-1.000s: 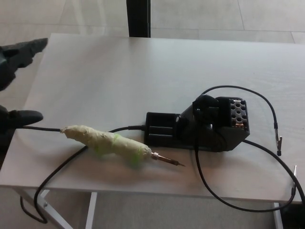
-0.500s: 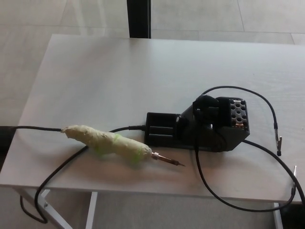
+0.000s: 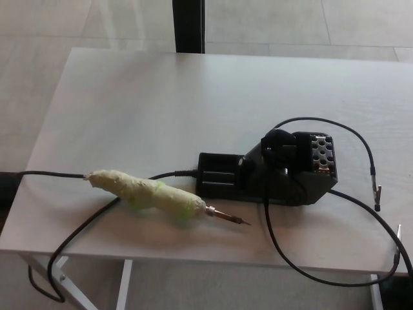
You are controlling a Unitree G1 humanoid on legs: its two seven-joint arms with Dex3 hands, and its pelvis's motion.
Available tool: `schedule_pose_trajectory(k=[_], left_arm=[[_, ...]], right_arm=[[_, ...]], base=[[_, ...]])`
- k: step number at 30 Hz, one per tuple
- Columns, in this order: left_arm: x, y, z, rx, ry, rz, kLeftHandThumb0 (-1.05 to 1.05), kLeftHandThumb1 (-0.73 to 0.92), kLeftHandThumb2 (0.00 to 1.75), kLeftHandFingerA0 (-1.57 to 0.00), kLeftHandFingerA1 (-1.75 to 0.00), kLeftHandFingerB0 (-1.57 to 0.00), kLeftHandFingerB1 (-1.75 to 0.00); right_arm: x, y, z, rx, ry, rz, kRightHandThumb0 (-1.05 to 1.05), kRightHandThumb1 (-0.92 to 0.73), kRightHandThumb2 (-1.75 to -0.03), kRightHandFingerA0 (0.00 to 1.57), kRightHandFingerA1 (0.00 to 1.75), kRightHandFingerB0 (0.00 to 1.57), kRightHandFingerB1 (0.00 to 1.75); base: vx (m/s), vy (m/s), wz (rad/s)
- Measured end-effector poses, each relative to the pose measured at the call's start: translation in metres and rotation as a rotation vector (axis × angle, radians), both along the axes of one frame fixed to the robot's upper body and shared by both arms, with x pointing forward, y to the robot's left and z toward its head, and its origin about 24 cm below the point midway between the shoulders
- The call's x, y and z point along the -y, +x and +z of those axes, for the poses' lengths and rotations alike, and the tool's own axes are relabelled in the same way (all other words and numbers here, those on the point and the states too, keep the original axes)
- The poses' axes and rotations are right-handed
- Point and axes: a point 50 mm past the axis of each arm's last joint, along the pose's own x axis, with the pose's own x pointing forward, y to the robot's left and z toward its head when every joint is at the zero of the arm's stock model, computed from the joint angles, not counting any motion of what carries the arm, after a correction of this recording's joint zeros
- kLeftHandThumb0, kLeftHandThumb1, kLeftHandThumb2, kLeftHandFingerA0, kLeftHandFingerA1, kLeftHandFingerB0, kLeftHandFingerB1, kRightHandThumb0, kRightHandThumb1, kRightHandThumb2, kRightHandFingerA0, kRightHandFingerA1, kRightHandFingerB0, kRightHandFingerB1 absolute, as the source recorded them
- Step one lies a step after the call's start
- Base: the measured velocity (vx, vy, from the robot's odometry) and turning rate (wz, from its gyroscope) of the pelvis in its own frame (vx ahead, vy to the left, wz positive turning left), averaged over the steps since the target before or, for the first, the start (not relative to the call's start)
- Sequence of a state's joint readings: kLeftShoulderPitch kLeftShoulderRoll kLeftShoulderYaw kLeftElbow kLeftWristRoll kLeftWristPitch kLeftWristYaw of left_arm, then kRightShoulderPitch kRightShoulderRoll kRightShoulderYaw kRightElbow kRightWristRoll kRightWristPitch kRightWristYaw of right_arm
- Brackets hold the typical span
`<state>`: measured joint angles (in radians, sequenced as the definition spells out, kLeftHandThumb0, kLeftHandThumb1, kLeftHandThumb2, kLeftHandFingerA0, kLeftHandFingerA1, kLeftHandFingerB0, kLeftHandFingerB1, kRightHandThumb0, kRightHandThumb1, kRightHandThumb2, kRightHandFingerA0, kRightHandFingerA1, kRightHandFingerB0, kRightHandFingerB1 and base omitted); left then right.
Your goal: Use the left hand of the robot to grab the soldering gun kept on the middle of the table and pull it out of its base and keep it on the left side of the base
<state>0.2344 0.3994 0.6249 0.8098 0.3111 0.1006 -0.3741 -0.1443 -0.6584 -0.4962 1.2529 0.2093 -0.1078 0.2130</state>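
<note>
Head view, sole cam. Soldering gun [image 3: 150, 196] lies flat on the table [image 3: 161, 97], out of its base [image 3: 271, 171], to the base's front-left w/ almost no gap between them. Its handle is wrapped in pale tape w/ green patches; the metal tip [image 3: 227, 217] points right along the base's front, not touching it. Gun's cable [image 3: 71, 252] leaves the rear of the handle, runs off the table's left edge & loops below the front edge. Base sits mid-table, black, w/ a perforated block at its right end; a thin black lead [image 3: 335, 258] curls around it to the right. Neither robot hand shows, so I can't tell whether the fingers are wide or closed; nothing holds the gun. My reading: placement looks done. To finish well I keep the left arm clear of the cable at the table's left edge, since a snag there would drag the gun back or roll its tip into the base.
</note>
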Motion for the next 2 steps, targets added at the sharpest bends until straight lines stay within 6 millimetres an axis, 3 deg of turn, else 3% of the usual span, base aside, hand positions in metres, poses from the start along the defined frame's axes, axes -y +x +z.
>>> schedule_pose_trajectory(k=[1, 2], left_arm=[[0.0004, -0.0064, -0.0040, -0.016, -0.008, 0.031, -0.58, 0.66, 0.60, -0.79, -0.62, -0.71, -0.56], [0.0007, -0.0100, -0.0061, -0.024, -0.012, 0.048, -0.57, 0.66, 0.60, -0.78, -0.61, -0.70, -0.55]], right_arm=[[-0.0006, -0.0012, -0.0013, 0.000, 0.006, -0.002, -0.94, -0.42, -1.16, 0.79, 1.44, 0.00, 1.44], [-0.0010, -0.0021, -0.0024, 0.001, 0.011, -0.004, -0.94, -0.41, -1.16, 0.79, 1.44, 0.00, 1.47]], base=[[0.00, 0.000, 0.00], [0.00, 0.000, 0.00]])
